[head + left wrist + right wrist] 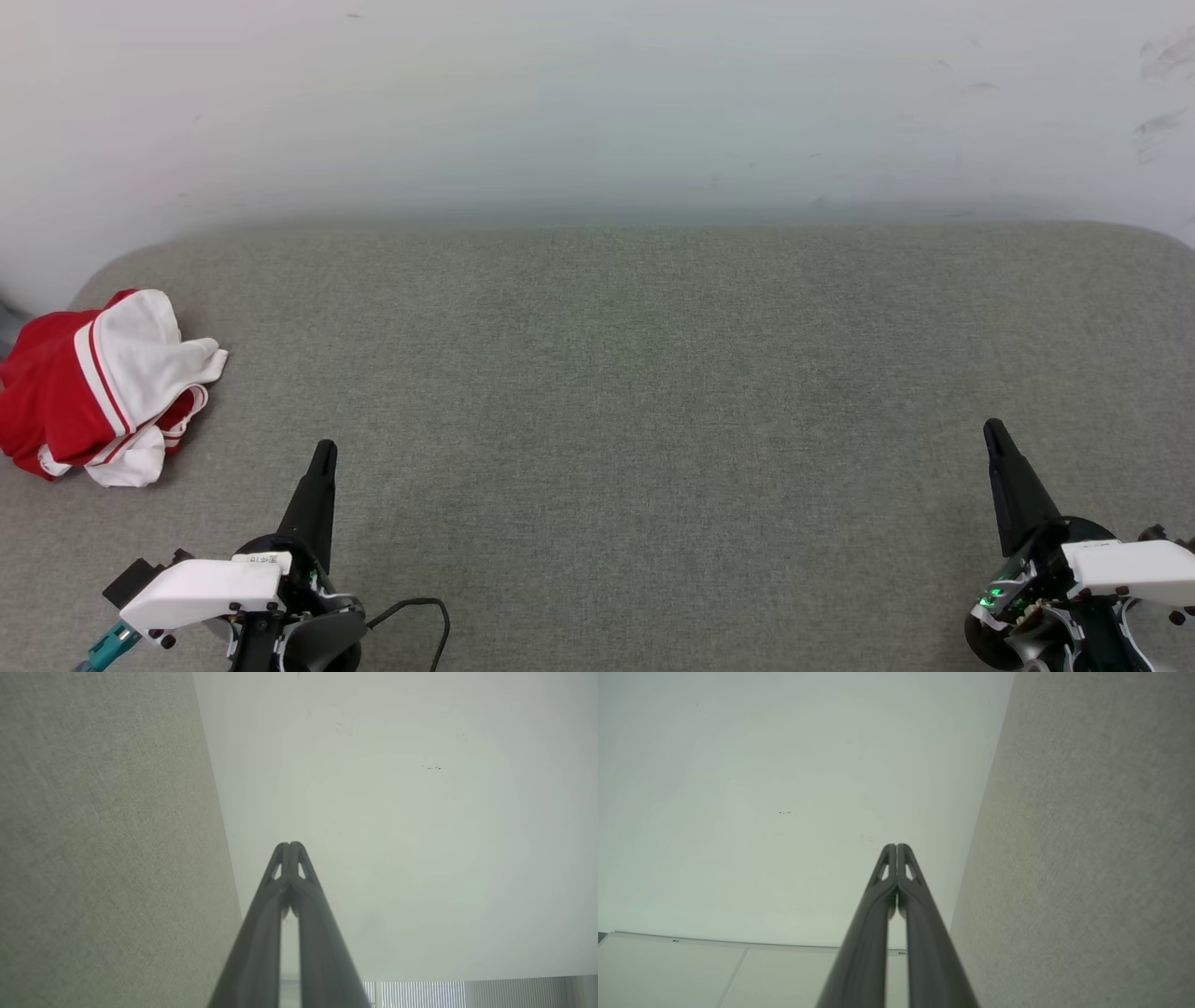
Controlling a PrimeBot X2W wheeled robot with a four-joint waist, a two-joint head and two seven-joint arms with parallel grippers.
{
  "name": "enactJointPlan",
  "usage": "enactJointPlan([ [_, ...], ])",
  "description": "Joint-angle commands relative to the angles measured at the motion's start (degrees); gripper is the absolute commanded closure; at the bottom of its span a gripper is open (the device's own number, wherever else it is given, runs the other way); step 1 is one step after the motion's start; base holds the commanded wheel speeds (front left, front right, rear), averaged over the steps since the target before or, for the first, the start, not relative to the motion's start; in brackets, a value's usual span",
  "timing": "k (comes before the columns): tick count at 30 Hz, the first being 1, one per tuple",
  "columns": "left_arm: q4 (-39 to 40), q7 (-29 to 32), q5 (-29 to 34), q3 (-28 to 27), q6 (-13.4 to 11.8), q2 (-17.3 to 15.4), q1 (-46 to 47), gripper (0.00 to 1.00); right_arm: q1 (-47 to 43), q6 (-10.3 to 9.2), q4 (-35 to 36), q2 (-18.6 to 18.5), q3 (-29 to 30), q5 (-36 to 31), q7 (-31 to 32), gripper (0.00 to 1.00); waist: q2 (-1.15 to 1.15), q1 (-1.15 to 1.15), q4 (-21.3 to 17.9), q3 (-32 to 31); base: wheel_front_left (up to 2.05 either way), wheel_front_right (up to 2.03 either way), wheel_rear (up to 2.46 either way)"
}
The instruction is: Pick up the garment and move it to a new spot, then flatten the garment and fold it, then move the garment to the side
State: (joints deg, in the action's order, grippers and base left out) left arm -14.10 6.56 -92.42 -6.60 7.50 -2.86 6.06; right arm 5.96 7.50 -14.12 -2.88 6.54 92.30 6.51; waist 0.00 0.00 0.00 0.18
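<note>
Red and white, the garment (93, 387) lies crumpled at the left edge of the grey fabric tabletop (616, 392), near its far left corner, loose on the cloth rather than in any container. The left gripper (323, 452) and right gripper (992, 429) sit at the near edge, fingers pressed together and empty. This looks like a rest pose, with the pick-up not yet begun.

One garment (89, 387), two grippers (324, 450) (992, 429), one grey surface (653, 420)

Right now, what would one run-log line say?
stage: pre-pickup | red-and-white jersey: crumpled, far-left on grey fabric surface | left gripper: shut, empty | right gripper: shut, empty
</note>
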Motion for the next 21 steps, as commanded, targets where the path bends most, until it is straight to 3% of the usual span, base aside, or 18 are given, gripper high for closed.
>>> enactJointPlan([
  [1,0.1,0.1,0.0,-0.1,0.2,0.1,0.3,1.00,0.6,-0.02,0.0,0.0,-0.1,0.2,0.0,1.00,0.00,0.00,0.0,0.0,0.00,0.00,0.00],
  [21,0.1,0.1,0.0,-0.1,0.2,0.1,0.3,1.00,0.6,-0.02,0.0,0.0,-0.1,0.2,0.0,1.00,0.00,0.00,0.0,0.0,0.00,0.00,0.00],
])
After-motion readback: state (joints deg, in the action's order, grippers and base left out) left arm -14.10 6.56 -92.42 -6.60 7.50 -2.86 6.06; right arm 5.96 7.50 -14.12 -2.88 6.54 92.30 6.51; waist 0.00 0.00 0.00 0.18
